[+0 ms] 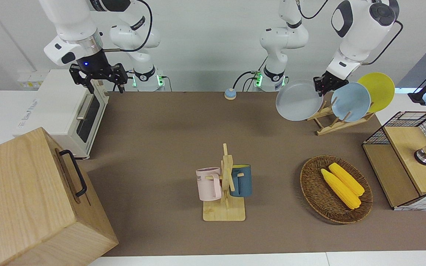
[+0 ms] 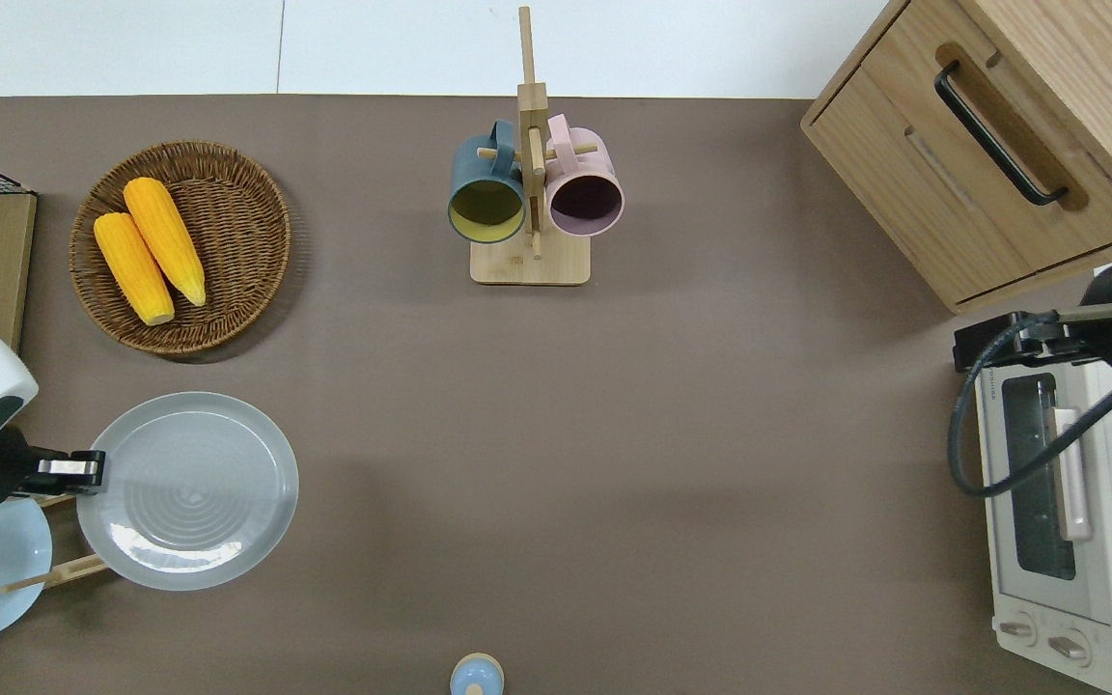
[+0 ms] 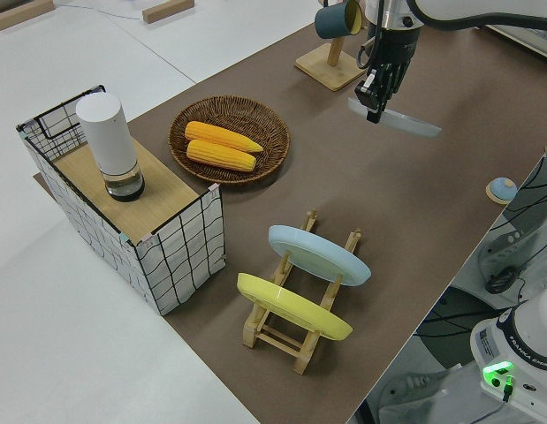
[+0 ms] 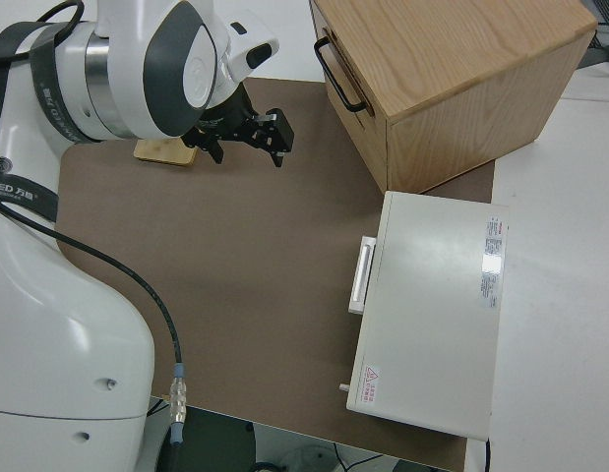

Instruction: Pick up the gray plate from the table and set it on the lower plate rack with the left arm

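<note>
Gripping the gray plate (image 1: 297,99) by its rim, the left gripper (image 1: 322,85) holds it in the air, its fingers closed on the plate's edge at the side toward the left arm's end of the worktop (image 1: 168,125). Taken across the front view, a wooden cabinet (image 1: 31,199) and a white toaster oven (image 1: 63,107) stand at the right arm's end, where the right arm is parked, its gripper (image 1: 102,79) with fingers spread and holding nothing. At mid-worktop a wooden mug stand (image 1: 226,184) carries a pink mug (image 1: 209,183) and a dark blue mug (image 1: 242,180), and a small blue bell (image 1: 230,94) sits near the robots' edge. Next comes the lifted plate, tilted, its face toward the camera. In the overhead view the plate hangs over the brown mat and over the end of the lower plate rack (image 1: 331,123) that points toward mid-worktop. The rack holds a sky-blue plate (image 1: 350,102) and a yellow plate (image 1: 377,90), both leaning in its slots. Farther from the robots than the rack, a wicker basket (image 1: 314,192) holds two ears of corn (image 1: 342,183). A wire-sided crate (image 1: 409,159) with a white cylinder (image 3: 108,141) on its wooden top closes the scene at the left arm's end.
</note>
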Available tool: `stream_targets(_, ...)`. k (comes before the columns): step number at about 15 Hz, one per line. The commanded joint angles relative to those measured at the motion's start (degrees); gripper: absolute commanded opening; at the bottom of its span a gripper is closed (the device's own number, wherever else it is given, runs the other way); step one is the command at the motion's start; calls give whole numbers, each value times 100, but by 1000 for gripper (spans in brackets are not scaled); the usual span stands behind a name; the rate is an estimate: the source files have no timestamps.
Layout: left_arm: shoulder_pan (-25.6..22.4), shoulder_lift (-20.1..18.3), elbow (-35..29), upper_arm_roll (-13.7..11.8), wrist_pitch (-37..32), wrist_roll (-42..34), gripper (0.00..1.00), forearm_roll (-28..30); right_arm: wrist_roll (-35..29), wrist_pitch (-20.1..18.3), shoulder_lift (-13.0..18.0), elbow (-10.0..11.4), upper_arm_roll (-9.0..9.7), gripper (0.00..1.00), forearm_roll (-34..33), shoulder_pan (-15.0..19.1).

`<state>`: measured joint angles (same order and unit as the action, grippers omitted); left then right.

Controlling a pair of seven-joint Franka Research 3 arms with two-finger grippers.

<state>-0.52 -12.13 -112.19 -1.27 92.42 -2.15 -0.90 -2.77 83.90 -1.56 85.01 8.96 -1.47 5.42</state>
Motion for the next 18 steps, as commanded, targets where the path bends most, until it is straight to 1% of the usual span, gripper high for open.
stream_targets(1,-19,53,320,4,-348,12,0,-577,-22,-14,-2,-37,-34,983,15,-41)
stream_targets(2,-19,53,346,4,-418,12,0,-726,-22,-5,-11,-37,-34,983,15,-41)
stream_targets(5,-1,53,347,39,-602,56,0,-1507,-22,-5,-2,-37,-34,983,15,-41)
stream_targets(7,-10,62,347,22,-620,56,0,-1755,-22,-5,-2,-37,-34,983,15,-41)
stream_targets(10,-1,70,338,39,-778,135,0,-2343,-22,-14,-2,-37,-34,983,15,-41)
stream_targets(16,-1,167,268,65,-805,399,0,-3029,-22,-5,-11,-37,-34,983,15,-41)
stream_targets(18,-10,202,241,39,-770,408,0,-3057,-22,-5,-2,-37,-34,983,15,-41)
